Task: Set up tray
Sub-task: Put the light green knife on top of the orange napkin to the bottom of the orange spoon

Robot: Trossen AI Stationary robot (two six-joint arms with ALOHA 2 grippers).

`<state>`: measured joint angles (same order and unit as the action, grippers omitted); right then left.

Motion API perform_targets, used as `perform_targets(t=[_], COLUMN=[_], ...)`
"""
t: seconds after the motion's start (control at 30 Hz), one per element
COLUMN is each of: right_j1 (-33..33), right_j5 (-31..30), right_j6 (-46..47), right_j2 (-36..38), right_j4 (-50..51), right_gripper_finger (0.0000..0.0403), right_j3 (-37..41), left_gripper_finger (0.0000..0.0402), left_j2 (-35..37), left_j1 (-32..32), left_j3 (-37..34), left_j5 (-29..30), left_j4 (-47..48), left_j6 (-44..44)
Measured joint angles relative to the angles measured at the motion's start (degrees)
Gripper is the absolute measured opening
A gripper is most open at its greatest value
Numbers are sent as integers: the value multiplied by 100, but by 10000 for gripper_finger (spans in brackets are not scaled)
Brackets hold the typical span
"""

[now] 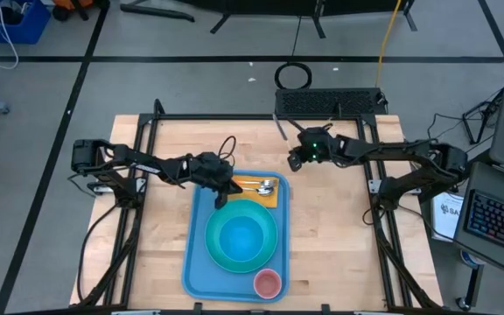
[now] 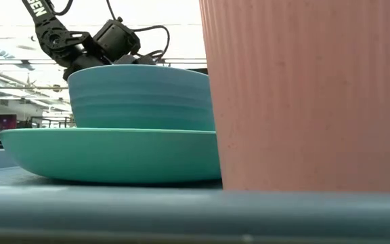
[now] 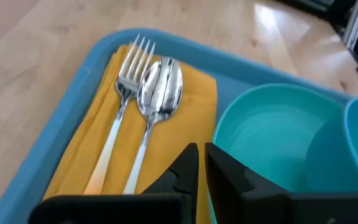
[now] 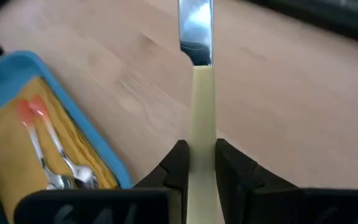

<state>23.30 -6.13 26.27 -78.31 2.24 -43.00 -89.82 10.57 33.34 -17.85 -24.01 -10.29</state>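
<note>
My right gripper (image 4: 197, 163), clamped on a cream-handled metal knife (image 4: 199, 87) just beside the large light-blue plastic tray (image 1: 197, 229) at mid-table, may knock the fork (image 3: 124, 99) and spoon (image 3: 157, 99) aside, while my left gripper (image 3: 201, 163) hovers closed and empty above the tray.

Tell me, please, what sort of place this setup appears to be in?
Probably a robotics lab or workshop: a light wooden table in a black metal frame, a black mesh-like panel behind it, and dark cables on a grey floor.
</note>
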Motion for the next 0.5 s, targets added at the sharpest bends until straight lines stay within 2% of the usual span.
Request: perform_targets(t=[0.33,0.5], right_j1=[-371,-502], right_j5=[-107,-107], right_j6=[-334,-156], right_j2=[3,3], right_j4=[-1847,-2155], right_gripper_finger=[41,41], right_j3=[663,999], left_gripper_finger=[31,31], left_j2=[0,0], left_j1=[0,0], left_j3=[0,0], left_j5=[-4,-7], left_j4=[-612,-953], left_j6=[-701,-923])
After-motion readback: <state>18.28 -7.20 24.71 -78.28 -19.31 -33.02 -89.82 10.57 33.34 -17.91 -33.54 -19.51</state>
